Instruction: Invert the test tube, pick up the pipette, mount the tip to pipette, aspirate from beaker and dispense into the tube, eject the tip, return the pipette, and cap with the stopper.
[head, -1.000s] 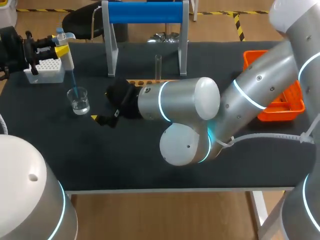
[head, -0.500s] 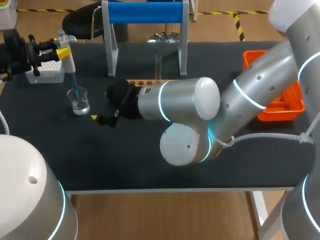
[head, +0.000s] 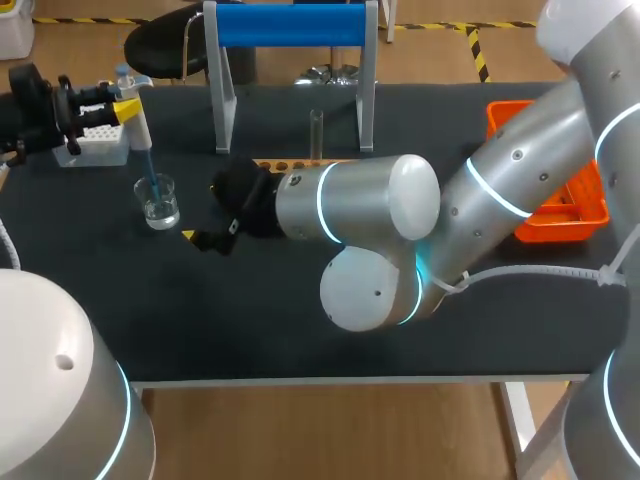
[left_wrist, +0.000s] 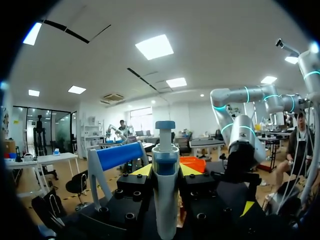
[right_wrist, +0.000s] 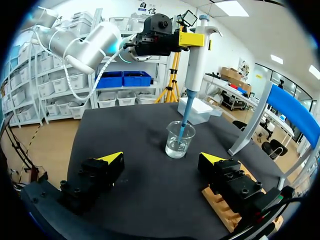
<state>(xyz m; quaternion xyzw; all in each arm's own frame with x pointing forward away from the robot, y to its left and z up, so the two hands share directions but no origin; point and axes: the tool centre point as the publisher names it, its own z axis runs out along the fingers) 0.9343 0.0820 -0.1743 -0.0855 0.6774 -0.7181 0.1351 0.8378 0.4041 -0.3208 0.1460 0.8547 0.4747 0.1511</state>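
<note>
- Left pincer (left_wrist: 165, 171) clenched on pipette (head: 135, 112); axis upright, tip (head: 150, 172) dipped in beaker (head: 159, 200) near desk's (head: 300, 330) left edge.
- Tube (head: 316, 133) stands mid-desk by the back edge, well apart from beaker; we'd carry the pipette that way next.
- Right pincer (right_wrist: 161, 159) released, near beaker.

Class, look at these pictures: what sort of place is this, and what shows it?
Probably a robotics lab set up as a chemistry bench: the left pincer holds a pipette, its blue tip down in a glass beaker, and an upright test tube stands farther back.
</note>
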